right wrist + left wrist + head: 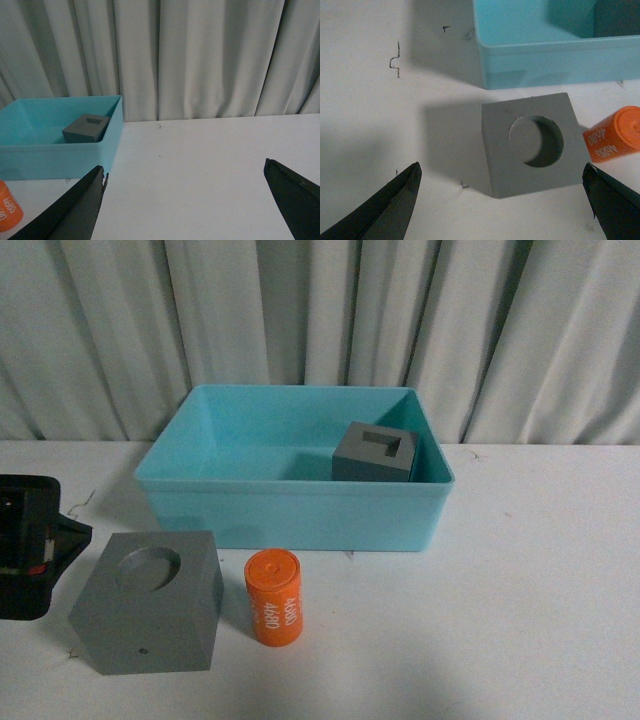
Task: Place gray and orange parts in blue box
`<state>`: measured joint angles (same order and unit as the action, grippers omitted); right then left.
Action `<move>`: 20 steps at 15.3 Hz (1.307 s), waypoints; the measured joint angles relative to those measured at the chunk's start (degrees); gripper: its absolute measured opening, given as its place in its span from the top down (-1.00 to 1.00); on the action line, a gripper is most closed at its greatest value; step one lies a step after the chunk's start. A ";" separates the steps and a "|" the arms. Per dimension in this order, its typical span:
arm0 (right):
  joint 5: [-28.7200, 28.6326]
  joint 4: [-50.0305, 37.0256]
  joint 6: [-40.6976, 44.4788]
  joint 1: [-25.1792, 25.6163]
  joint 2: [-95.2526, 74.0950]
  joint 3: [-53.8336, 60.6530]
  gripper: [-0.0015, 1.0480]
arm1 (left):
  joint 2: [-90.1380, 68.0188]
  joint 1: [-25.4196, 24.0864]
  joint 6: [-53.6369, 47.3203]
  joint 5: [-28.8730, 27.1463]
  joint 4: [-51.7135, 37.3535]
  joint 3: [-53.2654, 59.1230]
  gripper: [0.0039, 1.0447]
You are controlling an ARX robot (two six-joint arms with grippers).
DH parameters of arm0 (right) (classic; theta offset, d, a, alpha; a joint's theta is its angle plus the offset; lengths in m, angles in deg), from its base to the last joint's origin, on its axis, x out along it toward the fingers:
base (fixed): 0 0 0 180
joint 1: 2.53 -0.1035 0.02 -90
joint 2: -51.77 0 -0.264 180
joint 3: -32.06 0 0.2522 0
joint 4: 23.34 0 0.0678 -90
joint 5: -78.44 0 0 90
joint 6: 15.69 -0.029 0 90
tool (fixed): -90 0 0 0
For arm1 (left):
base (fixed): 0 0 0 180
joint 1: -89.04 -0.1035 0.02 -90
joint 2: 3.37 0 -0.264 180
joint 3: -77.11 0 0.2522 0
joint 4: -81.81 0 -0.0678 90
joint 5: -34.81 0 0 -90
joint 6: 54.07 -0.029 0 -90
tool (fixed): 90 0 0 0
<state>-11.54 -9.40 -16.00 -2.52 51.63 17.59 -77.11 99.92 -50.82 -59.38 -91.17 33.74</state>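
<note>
Left gripper (501, 169) hung over the table (520, 620) with its jaws spread wide and nothing held. The recessed gray cube (535, 145) sat framed between the two tips in the left wrist view, likely lined up so the fingers could drop on either side of it. No contact showed, and the height above the cube was hard to judge from that angle.

Right gripper (184, 167) was also wide apart and empty. It pointed over bare table to the right of the box, probably parked clear of the left arm's work.

The recessed cube rested at the near left of the table, round recess up, turned askew to the box wall. Orange cylinder (273, 597) stood on end just beside the cube's right face, white digits toward the front camera. It looked close enough to get bumped during a grasp. Both parts were outside, just in front of the blue box (290, 515).

Inside the box, toward its right side, the gray cube with the rectangular hole (373, 453) sat hole up, so one of three parts looked done. Curtain (320, 310) hung behind.
</note>
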 joint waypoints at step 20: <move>0.00 0.00 -0.02 0.00 0.00 0.00 -0.87 | -25.03 0.92 -0.22 -2.67 -8.41 -9.09 -0.88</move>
<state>-11.54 -9.40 -16.02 -2.52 51.63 17.59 -102.13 100.83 -51.04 -62.04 -99.59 24.65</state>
